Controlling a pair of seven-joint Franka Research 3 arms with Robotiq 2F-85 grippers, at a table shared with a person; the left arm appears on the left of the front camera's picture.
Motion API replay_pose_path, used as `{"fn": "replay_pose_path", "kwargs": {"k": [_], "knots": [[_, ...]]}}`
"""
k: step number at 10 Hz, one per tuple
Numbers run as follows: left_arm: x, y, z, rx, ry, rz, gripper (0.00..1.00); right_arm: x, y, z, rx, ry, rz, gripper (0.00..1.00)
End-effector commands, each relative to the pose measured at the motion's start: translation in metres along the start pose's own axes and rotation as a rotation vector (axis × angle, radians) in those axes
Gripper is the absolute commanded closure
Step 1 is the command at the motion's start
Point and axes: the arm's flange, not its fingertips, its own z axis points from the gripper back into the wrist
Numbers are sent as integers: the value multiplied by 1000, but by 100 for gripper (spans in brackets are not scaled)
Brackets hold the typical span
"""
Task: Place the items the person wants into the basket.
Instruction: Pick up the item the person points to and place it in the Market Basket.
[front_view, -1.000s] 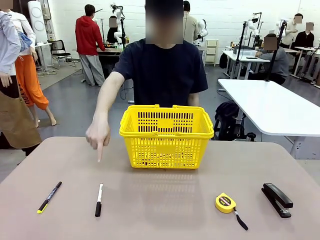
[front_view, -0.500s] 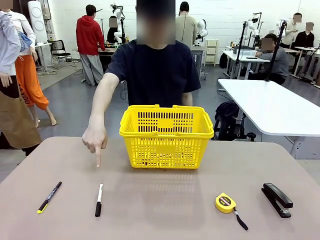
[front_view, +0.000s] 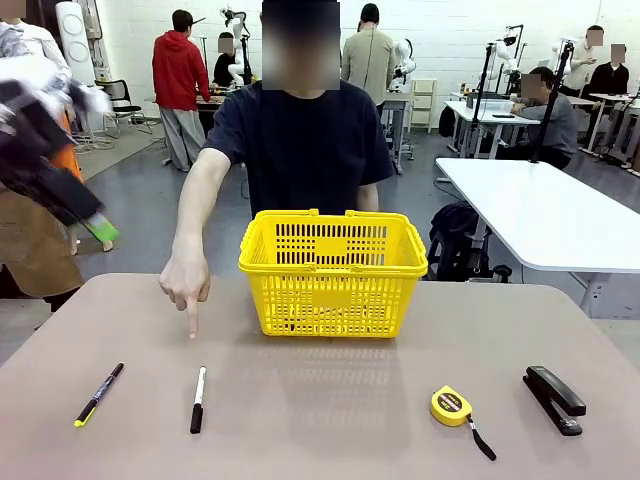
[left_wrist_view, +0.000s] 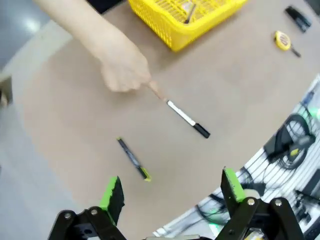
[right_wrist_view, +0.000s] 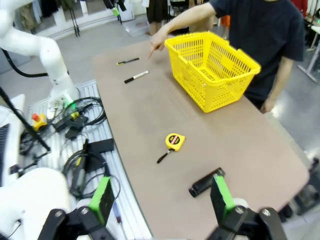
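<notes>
Lying flat: slim marker (front_view: 198, 399), white barrel, black cap

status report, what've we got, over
Left gripper, right gripper open, empty. Person's hand points at marker. Pen beside it, apart.

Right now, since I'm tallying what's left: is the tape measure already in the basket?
No, the tape measure lies on the table, apart from the basket.

Robotics lab, open hall: white robot arm (right_wrist_view: 47, 50) at left of frame beside brown worktop (right_wrist_view: 150, 110), loose cables (right_wrist_view: 82, 112) lower left; white worktops (front_view: 545, 215), seated people (front_view: 548, 110) at right, grey floor (front_view: 150, 215).
</notes>
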Motion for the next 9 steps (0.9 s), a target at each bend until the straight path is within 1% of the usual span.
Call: {"fn": "replay_pose_path", "kwargs": {"k": [1, 2, 3, 4, 5, 7, 8, 9], "knots": [[12, -31, -54, 22, 90, 227, 0, 2, -1, 0, 8, -32, 12, 0], [23, -43, -78, 59, 101, 266, 0, 2, -1, 0, 8, -32, 12, 0], [29, -53, -96, 85, 91, 295, 0, 2, -1, 0, 8, -32, 12, 0], [29, -64, -115, 106, 88, 327, 0, 2, -1, 0, 8, -32, 12, 0], [30, -70, -128, 134, 105, 333, 0, 2, -1, 0, 8, -32, 12, 0], [25, -74, -145, 171, 153, 328, 0, 2, -1, 0, 8, -32, 12, 0], [22, -71, -143, 158, 149, 320, 0, 2, -1, 0, 8, -32, 12, 0], [28, -72, -141, 132, 143, 321, 0, 2, -1, 0, 8, -32, 12, 0]]}}
